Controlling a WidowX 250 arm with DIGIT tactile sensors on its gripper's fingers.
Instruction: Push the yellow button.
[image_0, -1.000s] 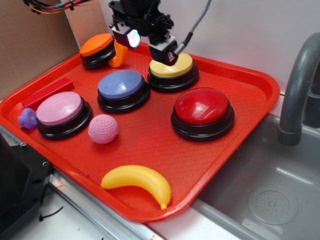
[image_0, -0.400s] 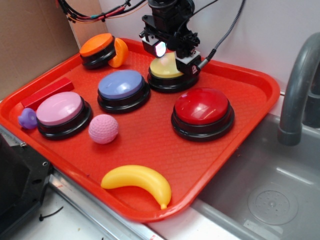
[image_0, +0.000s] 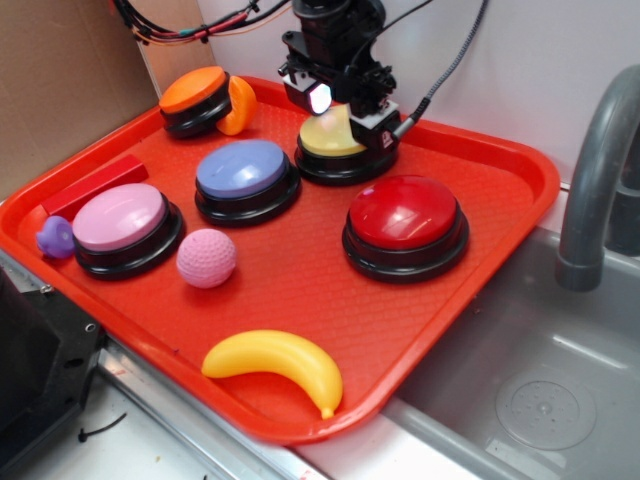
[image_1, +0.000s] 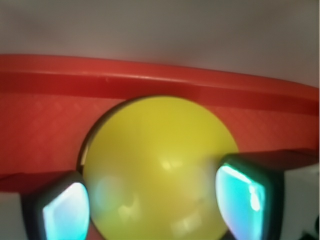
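target: round pale-yellow domed plastic button on black base (image_0: 328, 134), at far edge of the red plastic tray (image_0: 300, 290) | relation: dome directly under my gripper (image_0: 352, 105) | gripper: fingers apart, flanking the dome | judgement: press straight down

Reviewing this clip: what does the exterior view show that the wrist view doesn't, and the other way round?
Only the exterior view shows the other buttons, orange, blue, pink and red, plus the pink ball, the banana, the sink and the arm above.

Only the wrist view shows both fingertips close up, glowing teal, flanking the dome.

Both show the yellow button, the gripper over it, and the red tray.
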